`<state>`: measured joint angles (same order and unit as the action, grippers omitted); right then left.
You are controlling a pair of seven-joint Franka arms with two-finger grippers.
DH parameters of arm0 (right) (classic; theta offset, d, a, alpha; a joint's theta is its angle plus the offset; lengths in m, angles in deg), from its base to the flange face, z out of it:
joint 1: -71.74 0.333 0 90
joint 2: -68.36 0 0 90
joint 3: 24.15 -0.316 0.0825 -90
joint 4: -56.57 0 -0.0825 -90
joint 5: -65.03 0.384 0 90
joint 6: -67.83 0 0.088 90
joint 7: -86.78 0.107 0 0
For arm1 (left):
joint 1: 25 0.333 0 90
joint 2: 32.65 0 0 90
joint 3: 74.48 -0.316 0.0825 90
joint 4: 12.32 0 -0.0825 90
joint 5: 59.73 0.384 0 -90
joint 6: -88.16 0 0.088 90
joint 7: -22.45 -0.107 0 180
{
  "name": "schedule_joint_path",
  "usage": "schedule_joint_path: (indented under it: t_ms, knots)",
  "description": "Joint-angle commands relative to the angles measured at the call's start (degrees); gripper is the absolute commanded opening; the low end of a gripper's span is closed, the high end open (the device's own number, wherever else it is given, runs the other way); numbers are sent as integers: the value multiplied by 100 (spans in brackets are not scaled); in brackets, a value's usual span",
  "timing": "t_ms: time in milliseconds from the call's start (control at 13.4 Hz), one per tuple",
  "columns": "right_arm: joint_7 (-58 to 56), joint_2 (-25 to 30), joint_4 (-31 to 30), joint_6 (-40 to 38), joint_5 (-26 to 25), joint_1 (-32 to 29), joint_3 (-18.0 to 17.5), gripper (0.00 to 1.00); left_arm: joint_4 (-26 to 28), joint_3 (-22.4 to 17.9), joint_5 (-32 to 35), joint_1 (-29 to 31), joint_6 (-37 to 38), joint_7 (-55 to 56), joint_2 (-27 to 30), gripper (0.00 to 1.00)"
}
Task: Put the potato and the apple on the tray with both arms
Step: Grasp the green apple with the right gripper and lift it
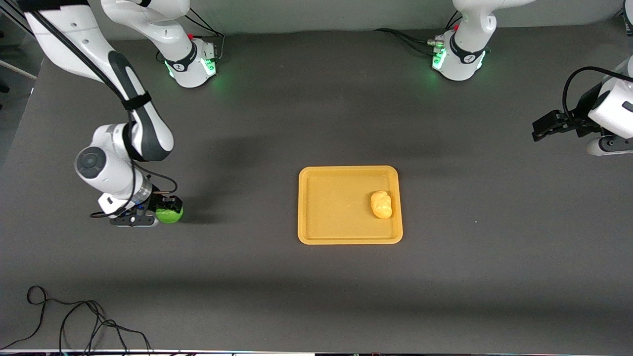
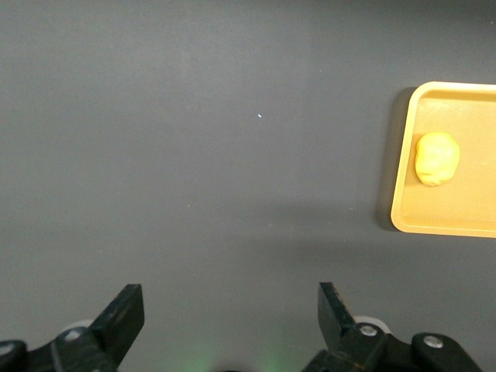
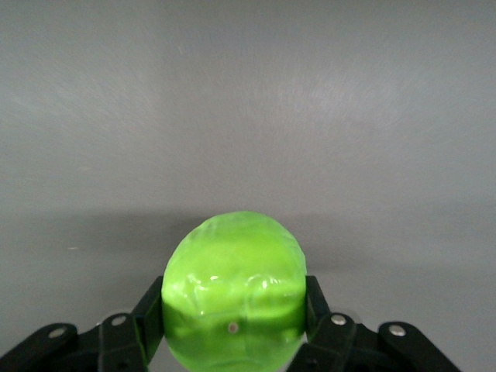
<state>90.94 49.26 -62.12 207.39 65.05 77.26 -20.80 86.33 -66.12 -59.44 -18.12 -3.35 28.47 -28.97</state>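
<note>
Apple: the apple (image 1: 169, 215) was held in the air over the right arm's end of the surface, well apart from the tray; in the right wrist view the apple (image 3: 232, 291) filled the gap between two black fingers.
Right pincer: the right pincer (image 1: 157, 213) was a little above the surface and clamped on the apple, one finger (image 3: 149, 318) pressed to each side of it.
Potato: the potato (image 1: 381, 204) lay in the tray, on the part toward the left arm's end, close to the rim there; the left wrist view showed the potato (image 2: 437, 158) the same way, lying flat on the tray floor.
Tray: the tray (image 1: 336, 241) rested flat near the middle of the surface, with only the potato in it; the tray (image 2: 403, 194) appeared at the edge of the left wrist view.
Left pincer: the left pincer (image 1: 546, 127) hung in the air over the bare surface at the left arm's end, waiting, its fingers (image 2: 124, 314) spread wide apart with nothing between them.
Surface: the surface (image 1: 316, 296) was dark grey, and a loose black cable (image 1: 74, 321) lay on it at the edge nearest the front camera, toward the right arm's end.
</note>
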Motion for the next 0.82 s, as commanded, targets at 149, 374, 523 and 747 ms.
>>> schedule_joint_path:
  t_ms: [149, 374, 523, 747]
  knots:
    - [303, 153, 2196, -2799, 102, 316, -71, 51, -214, 8, -3, 51, 115, -14, 80, 100]
    - [1207, -154, 3077, -3067, 235, 1106, -63, 51, -285, 16, 6, 50, 115, 154, 80, 100]
    - [2023, -653, 3805, -3084, 226, 1721, -71, 51, -294, 16, -21, 59, 177, 119, 97, 100]
    - [3377, -1681, 5036, -3145, 130, 2645, -54, 51, -312, 8, 85, 59, 212, 136, 106, 100]
